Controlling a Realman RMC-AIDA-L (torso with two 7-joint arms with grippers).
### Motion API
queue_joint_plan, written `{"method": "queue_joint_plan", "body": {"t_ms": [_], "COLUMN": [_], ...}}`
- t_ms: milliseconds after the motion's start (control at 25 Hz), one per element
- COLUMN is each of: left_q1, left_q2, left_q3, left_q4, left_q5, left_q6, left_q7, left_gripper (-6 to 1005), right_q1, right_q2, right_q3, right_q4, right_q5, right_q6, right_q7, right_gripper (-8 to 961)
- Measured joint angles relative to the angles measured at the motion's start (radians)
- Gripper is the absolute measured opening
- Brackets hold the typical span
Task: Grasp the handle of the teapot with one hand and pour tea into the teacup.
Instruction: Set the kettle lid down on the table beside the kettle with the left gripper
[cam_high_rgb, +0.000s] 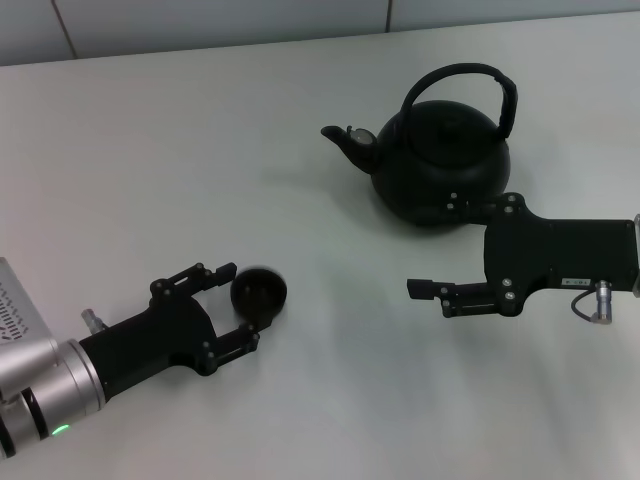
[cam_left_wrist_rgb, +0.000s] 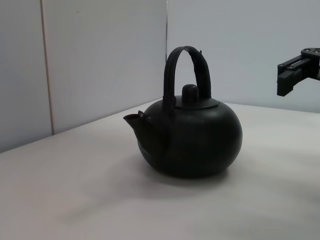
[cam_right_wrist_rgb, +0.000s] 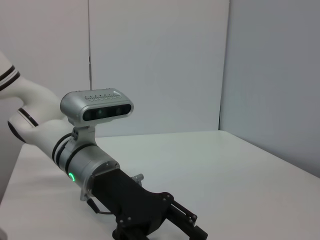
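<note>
While the teacup (cam_high_rgb: 259, 294) is enclosed between the left gripper's (cam_high_rgb: 245, 304) spread fingers (cam_high_rgb: 216, 272), contact cannot be confirmed. The right gripper (cam_high_rgb: 428, 290) is held with wide-open fingers, just beside the teapot (cam_high_rgb: 438, 165) on the tabletop (cam_high_rgb: 150, 150).

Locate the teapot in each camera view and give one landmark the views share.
Head view: teapot upper right of centre, spout toward the robot's left, behind the right claw.
Left wrist view: teapot centre frame, on the table.
Right wrist view: not in it.
Shared landmark: the right claw, near the teapot in both.
</note>
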Motion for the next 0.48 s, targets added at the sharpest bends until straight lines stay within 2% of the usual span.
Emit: {"method": "queue_joint_plan", "body": {"t_ms": [480], "left_q1": [0.003], "left_q2": [0.000], "left_q3": [0.000], "left_q4": [0.019], "left_q5": [-0.006], "left_q6": [0.000], "left_q7": [-0.001], "left_gripper": [717], "right_q1": [0.003], "right_q2": [-0.001], "right_q3": [0.000], "right_q4": [-0.005], "right_q5": [0.000], "right_q6": [0.000], "right_q7": [0.000], "right_gripper": [787]}}
